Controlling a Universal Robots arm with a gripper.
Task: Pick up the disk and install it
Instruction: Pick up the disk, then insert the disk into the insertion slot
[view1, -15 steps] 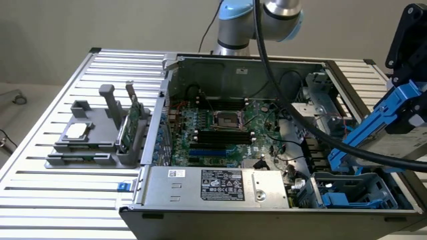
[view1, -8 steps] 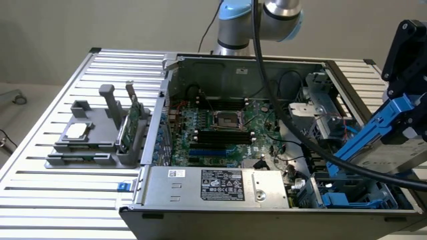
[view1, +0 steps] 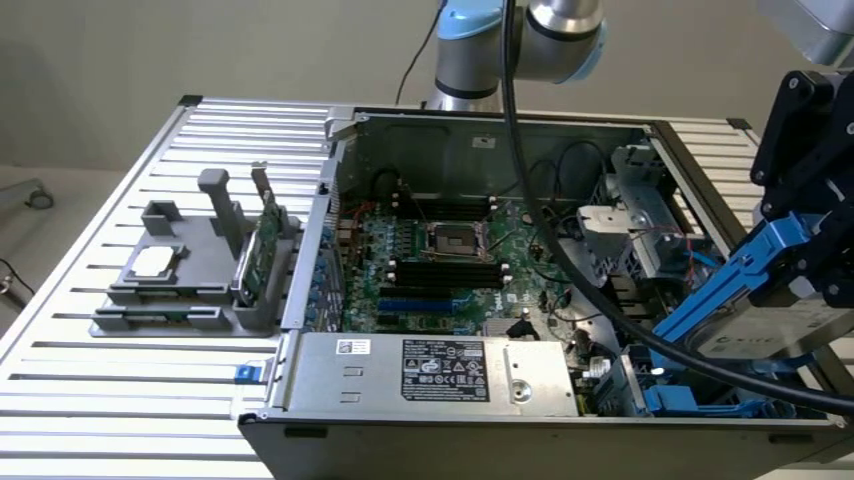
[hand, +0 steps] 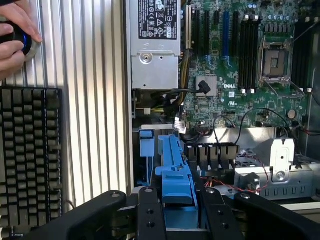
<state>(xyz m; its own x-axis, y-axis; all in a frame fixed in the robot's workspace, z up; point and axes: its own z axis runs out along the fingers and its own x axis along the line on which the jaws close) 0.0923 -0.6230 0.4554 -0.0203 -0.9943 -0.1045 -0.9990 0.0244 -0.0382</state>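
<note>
A: How many computers sit on the counter?
B: One case, and in it one board, one socket, one heatsink and one power supply.
A: Holders beside it?
B: One holder, with one card and one chip.
A: Disks?
B: Just one disk.
A: And the robot?
B: One arm, one thick cable, one hand, and two fingers on that hand.
A: Anything else worth counting?
B: One keyboard and one knob. I count nothing else with confidence; the memory slots are too crowded to number.
</note>
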